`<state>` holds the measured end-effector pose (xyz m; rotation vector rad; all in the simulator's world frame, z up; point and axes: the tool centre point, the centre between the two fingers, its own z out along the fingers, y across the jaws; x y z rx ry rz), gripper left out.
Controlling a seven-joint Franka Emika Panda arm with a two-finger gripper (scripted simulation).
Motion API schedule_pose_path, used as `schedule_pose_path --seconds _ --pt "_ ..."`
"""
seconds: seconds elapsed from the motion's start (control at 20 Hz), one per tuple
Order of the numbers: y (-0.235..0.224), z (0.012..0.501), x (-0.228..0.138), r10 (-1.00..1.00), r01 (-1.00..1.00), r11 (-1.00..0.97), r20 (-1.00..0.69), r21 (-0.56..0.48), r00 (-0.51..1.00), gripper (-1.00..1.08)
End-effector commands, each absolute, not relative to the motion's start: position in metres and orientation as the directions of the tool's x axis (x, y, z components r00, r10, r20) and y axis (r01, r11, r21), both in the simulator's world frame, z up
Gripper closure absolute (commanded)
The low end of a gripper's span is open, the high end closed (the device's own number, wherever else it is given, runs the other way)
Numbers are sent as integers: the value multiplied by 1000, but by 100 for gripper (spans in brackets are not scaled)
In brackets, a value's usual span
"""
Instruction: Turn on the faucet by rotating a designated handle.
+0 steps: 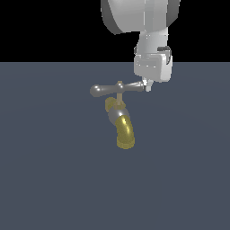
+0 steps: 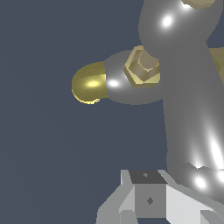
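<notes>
The faucet stands in the middle of the exterior view, with a curved brass-yellow spout (image 1: 125,131), a grey collar (image 1: 114,116) and a thin brass stem (image 1: 119,93). The handle (image 1: 108,89) is a silver-grey crossbar with bulbous ends, lying roughly level on the stem. My gripper (image 1: 147,85) hangs from above at the bar's end on the exterior view's right, its fingers together and touching or nearly touching that end. In the wrist view the handle (image 2: 183,96) fills the frame close by, with the spout (image 2: 89,84) and collar (image 2: 117,83) behind it and a fingertip (image 2: 148,199) beside the bar's end.
The faucet stands on a plain dark blue-grey floor (image 1: 45,179). The white arm (image 1: 139,15) comes down from above on the exterior view's right.
</notes>
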<state>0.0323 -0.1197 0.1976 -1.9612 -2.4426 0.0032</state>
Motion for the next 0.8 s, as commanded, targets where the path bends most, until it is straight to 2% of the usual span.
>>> schedule_pose_path --seconds 0.0,0.6,0.75 --pt "-119 198 44 976 976 218 0 0 -218 108" --pt "-116 198 77 976 976 218 0 0 -218 108" --pt "-124 196 73 979 979 201 -3 -7 -201 108"
